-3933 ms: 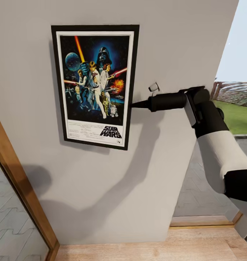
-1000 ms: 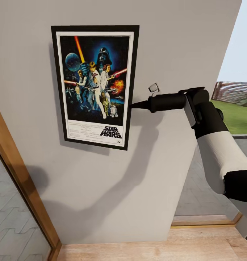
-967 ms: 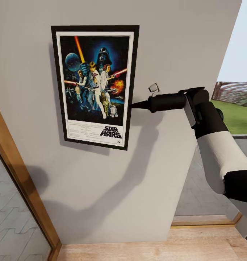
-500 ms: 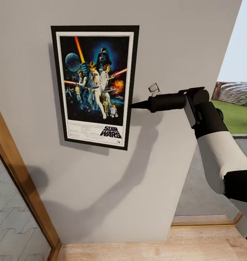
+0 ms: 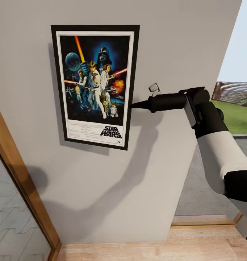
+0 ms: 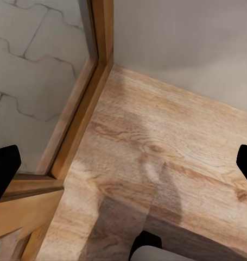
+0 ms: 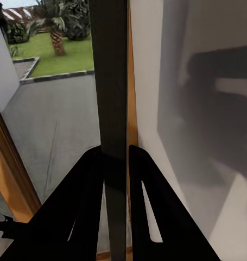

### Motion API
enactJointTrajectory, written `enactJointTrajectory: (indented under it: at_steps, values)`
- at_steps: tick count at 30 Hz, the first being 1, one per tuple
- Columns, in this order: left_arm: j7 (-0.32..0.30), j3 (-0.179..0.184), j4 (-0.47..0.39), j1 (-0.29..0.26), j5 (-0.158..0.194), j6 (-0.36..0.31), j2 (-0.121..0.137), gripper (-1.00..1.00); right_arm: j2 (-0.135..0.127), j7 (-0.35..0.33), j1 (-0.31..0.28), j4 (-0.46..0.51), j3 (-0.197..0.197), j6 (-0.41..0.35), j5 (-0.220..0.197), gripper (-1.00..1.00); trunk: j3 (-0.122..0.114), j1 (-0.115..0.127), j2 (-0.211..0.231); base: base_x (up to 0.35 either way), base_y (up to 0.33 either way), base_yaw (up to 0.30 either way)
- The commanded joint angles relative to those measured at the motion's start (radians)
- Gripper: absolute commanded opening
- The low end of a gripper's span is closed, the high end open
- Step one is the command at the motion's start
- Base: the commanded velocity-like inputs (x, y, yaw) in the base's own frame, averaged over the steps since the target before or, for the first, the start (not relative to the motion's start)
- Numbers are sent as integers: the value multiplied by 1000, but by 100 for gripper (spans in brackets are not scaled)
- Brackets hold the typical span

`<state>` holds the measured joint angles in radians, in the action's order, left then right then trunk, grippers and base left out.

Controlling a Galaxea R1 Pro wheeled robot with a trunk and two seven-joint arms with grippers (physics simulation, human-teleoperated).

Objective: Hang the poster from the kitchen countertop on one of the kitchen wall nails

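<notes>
Poster [image 5: 95, 85] is held out in front of the wall [image 5: 167, 43], its right edge pinched in the right pincer [image 5: 133, 105], which should keep hold until the poster is on a nail.

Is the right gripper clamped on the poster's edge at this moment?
Yes: in the right wrist view the right gripper's two fingers press both sides of the poster's thin black frame edge.

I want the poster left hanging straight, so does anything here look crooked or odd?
Slightly. The poster is held out in front of the grey wall and tilts a little: its bottom edge drops toward the right gripper, which is clamped on the frame's edge, as the right wrist view shows. The poster is not hung yet.
</notes>
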<state>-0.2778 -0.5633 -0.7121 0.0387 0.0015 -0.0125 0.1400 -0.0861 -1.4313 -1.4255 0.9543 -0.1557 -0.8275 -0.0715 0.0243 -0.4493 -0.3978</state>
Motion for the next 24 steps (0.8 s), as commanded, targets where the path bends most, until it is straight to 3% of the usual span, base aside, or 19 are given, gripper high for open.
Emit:
enactJointTrajectory:
  at_steps: [1, 15, 24]
  values:
    - [-6, -3, -1, -1, 0, -1, 0, 100, -1, 0, -1, 0, -3, -13, -8, -100, 2, -1, -2, 0, 0, 0]
    - [-6, -3, -1, 0, 0, -1, 0, 100, -1, 0, -1, -1, -2, -13, -8, -100, 2, -1, -2, 0, 0, 0]
    - [-6, -3, -1, 0, 0, -1, 0, 100, -1, 0, -1, 0, -4, -13, -8, -100, 2, -1, -2, 103, 0, 0]
